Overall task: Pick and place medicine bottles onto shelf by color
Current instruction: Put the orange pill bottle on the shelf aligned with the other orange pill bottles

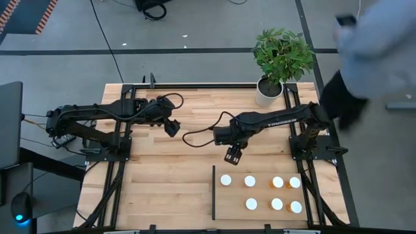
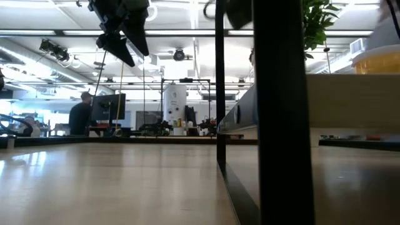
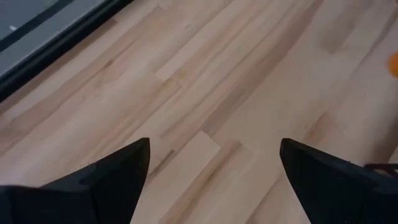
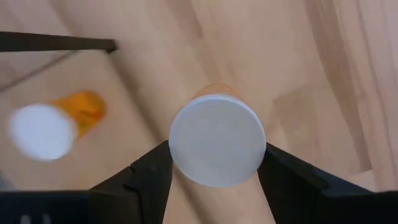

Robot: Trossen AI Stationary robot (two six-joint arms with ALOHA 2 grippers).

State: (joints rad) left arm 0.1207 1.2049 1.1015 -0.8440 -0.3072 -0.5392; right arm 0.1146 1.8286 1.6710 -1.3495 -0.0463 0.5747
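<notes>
White-capped orange medicine bottle (image 4: 217, 140) sits clamped in the right tool (image 1: 233, 155), near the shelf (image 1: 234, 205)'s far edge; left tool (image 1: 172, 127) hangs spread apart mid-desk (image 1: 162, 175).

you see a plank table (image 1: 162, 175) carrying the shelf (image 1: 260, 214) beside its black strip (image 1: 214, 192), seven medicine bottles (image 1: 251, 181) standing on that shelf, and a potted plant (image 1: 268, 91) at a far corner.
</notes>
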